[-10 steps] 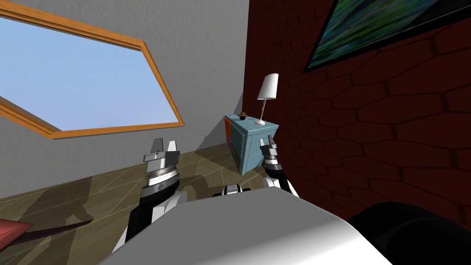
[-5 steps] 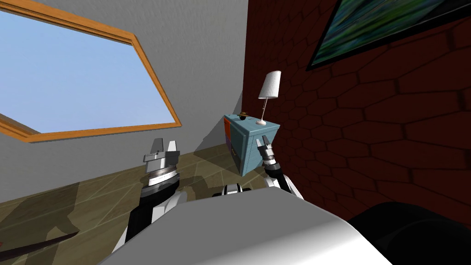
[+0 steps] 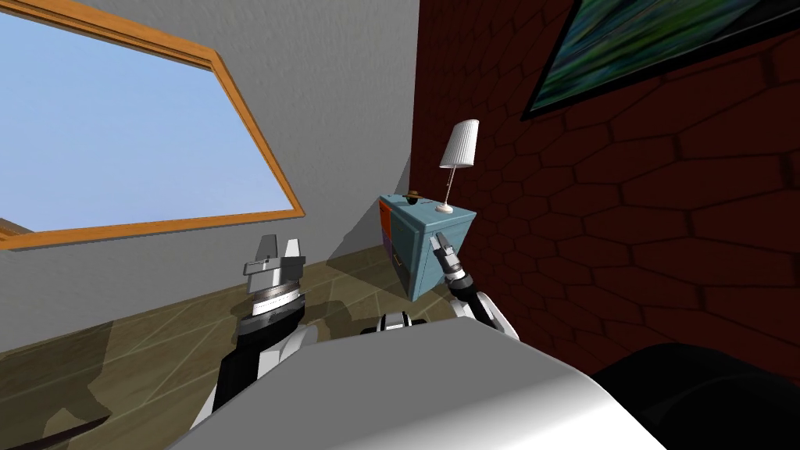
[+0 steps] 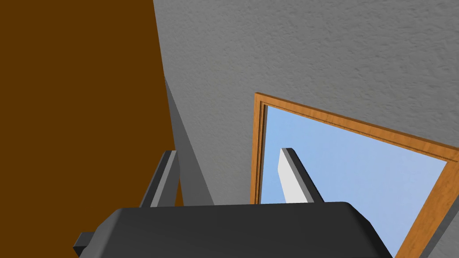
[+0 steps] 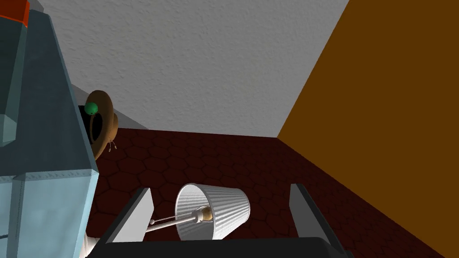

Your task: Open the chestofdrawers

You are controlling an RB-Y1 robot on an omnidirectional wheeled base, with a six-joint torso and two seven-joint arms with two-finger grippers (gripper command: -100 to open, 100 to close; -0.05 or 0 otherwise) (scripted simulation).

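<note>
Left gripper (image 3: 280, 244) is raised above the floor, fingers apart. A blue chest of drawers (image 3: 420, 228) stands in the corner by a dark red wall. Right gripper (image 3: 442, 244) hovers close before it, fingers apart. A white lamp (image 3: 458, 144) stands on top.

The blue-grey chest of drawers (image 3: 420, 264) stands on the tiled olive-brown floor (image 3: 156, 344). Its flat top carries a lamp (image 3: 458, 148) with a white ribbed shade on a thin stem. Apart from it lies a small brown hat-shaped thing (image 3: 413, 195) with a green ball (image 5: 91, 107) against it.
</note>
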